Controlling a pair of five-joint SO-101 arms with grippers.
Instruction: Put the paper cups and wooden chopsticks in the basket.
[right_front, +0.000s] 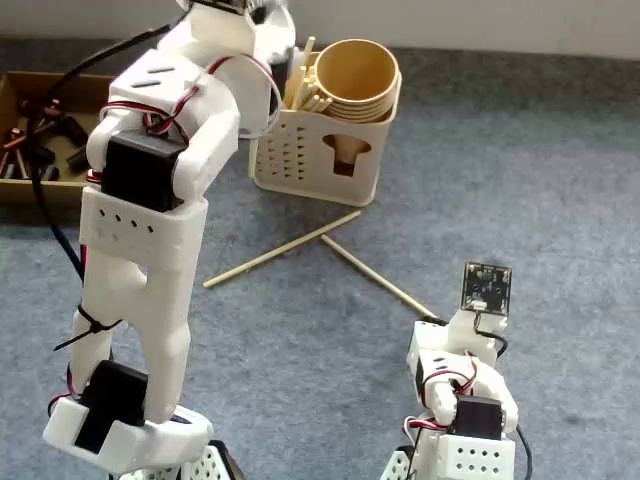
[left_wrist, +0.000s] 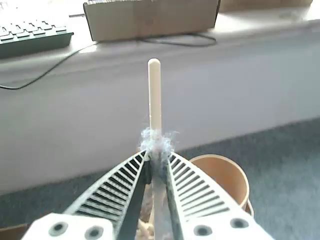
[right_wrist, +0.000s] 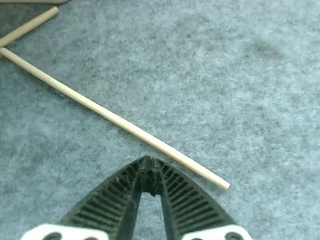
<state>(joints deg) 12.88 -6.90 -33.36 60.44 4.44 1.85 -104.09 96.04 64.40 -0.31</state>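
A cream basket (right_front: 318, 150) stands at the back of the grey carpet, holding stacked paper cups (right_front: 356, 72) and several wooden chopsticks (right_front: 300, 82). My left gripper (left_wrist: 157, 156) is shut on one chopstick (left_wrist: 155, 95), which sticks out beyond the tips, just above the cups (left_wrist: 223, 176) and the basket. Two more chopsticks lie on the carpet in front of the basket, one (right_front: 283, 249) to the left and one (right_front: 380, 278) to the right. My right gripper (right_wrist: 148, 176) is shut and empty, its tips just short of the right-hand chopstick (right_wrist: 115, 118).
A shallow cardboard box (right_front: 20, 85) with dark parts sits at the far left of the carpet. The left arm (right_front: 150, 230) stretches tall over the left side. A white ledge with a keyboard (left_wrist: 30, 34) and a box (left_wrist: 150, 17) lies beyond the carpet.
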